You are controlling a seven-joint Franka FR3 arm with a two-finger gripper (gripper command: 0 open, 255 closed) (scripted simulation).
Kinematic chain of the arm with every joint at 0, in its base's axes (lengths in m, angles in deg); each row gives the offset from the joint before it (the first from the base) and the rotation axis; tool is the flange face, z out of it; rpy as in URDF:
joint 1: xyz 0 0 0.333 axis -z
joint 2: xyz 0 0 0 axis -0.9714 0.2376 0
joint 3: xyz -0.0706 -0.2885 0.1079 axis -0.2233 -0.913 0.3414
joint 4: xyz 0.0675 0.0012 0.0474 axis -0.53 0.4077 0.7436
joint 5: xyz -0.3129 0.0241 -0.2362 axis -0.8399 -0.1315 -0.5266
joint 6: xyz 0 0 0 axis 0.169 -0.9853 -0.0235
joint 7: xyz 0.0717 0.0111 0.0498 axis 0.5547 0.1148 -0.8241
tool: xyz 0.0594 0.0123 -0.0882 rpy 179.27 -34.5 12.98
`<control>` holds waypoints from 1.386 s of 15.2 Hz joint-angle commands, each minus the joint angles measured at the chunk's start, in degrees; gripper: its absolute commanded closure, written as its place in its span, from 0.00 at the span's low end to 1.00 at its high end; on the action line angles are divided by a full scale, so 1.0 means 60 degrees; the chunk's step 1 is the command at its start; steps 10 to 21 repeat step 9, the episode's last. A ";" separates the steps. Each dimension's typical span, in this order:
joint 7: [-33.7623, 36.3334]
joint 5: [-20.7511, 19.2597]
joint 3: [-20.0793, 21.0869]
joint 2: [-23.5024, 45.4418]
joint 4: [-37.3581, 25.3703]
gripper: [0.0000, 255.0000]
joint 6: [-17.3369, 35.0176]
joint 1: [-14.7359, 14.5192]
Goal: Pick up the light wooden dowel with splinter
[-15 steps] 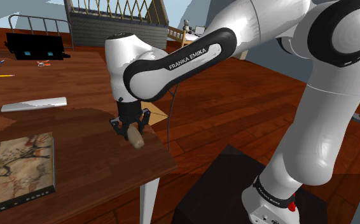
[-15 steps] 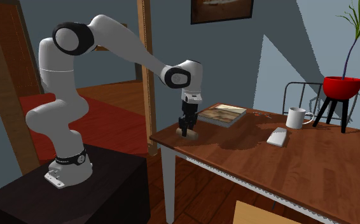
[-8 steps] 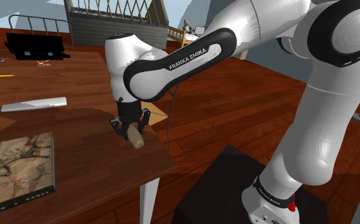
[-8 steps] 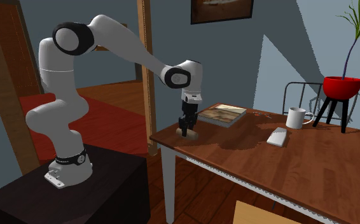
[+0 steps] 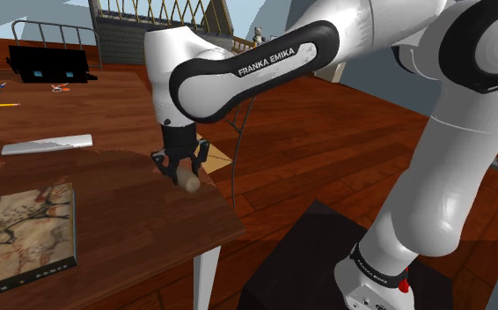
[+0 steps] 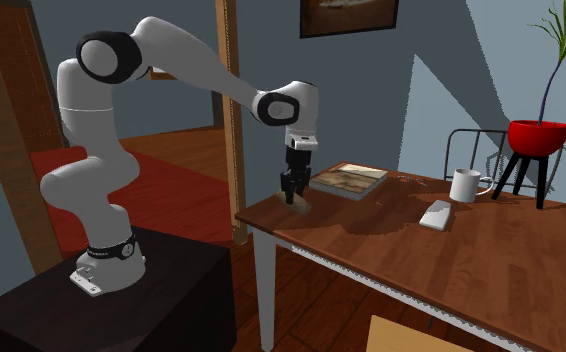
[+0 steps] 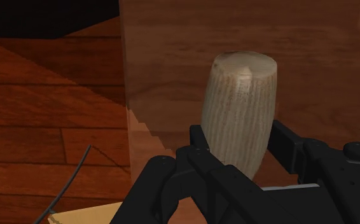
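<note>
raised since a second ago: gripper [image 5: 179,167] clamped on the pale wooden dowel [image 5: 188,181], which juts past its fingertips, above the worktop [image 5: 133,225] edge.

The shoulder view looks down from beside the black box stand [image 5: 300,255], close over the reddish-brown wooden table [image 5: 133,220]. The second exterior view stands farther off, facing the white arm [image 6: 186,60] side-on. The wrist view looks along the black two-finger gripper [image 7: 239,137], very near the pale wooden dowel [image 7: 239,102]. All share the table's edge.
</note>
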 commanded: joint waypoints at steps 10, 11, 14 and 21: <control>-0.0183 0.0210 0.0026 -0.0356 -0.0652 1.00 -0.0962 0.0028; -0.0183 0.0210 0.0026 -0.0356 -0.0652 1.00 -0.0962 0.0028; -0.0183 0.0210 0.0026 -0.0356 -0.0652 1.00 -0.0962 0.0028; -0.0183 0.0210 0.0026 -0.0356 -0.0652 1.00 -0.0962 0.0028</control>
